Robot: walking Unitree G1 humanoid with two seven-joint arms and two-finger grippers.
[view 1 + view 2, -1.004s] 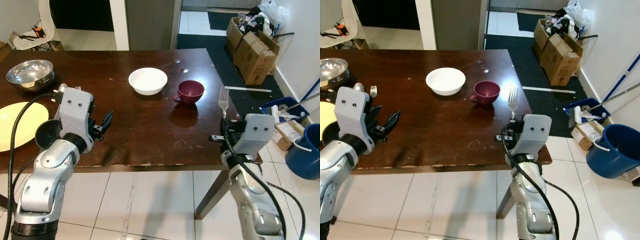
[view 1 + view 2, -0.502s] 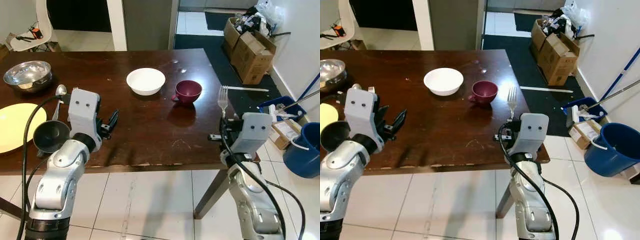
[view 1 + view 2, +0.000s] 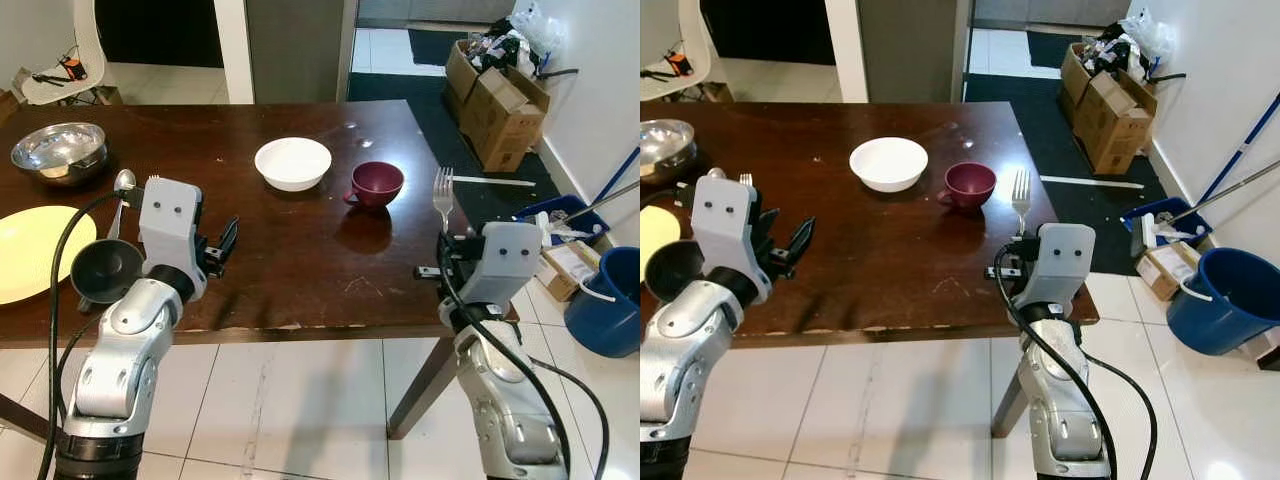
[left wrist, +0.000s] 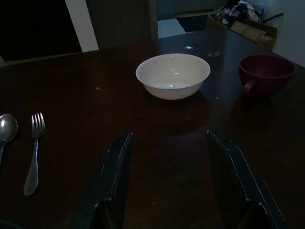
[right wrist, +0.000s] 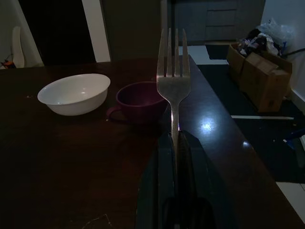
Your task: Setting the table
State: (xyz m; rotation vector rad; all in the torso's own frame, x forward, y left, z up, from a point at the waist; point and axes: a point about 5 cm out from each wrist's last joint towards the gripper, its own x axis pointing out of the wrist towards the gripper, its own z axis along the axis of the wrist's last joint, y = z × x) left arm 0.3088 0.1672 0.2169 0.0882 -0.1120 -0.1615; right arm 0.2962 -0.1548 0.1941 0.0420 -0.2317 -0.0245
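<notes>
On the dark table (image 3: 290,250) we pinch a fork (image 5: 173,88) between our right gripper's (image 5: 174,143) fingers, tines up, clear for placing. A cup (image 5: 140,102) and bowl (image 5: 75,93) lie beyond them. Our left gripper (image 4: 167,157) hovers spread, ready.

Silver fork (image 5: 173,86) — upright, tines up — pinched between closed fingers (image 5: 157,181) near the maroon cup (image 5: 140,101).

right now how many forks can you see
2: one fork held upright in the right gripper at the table's right edge, another fork lying beside the spoon near the left gripper.
</notes>
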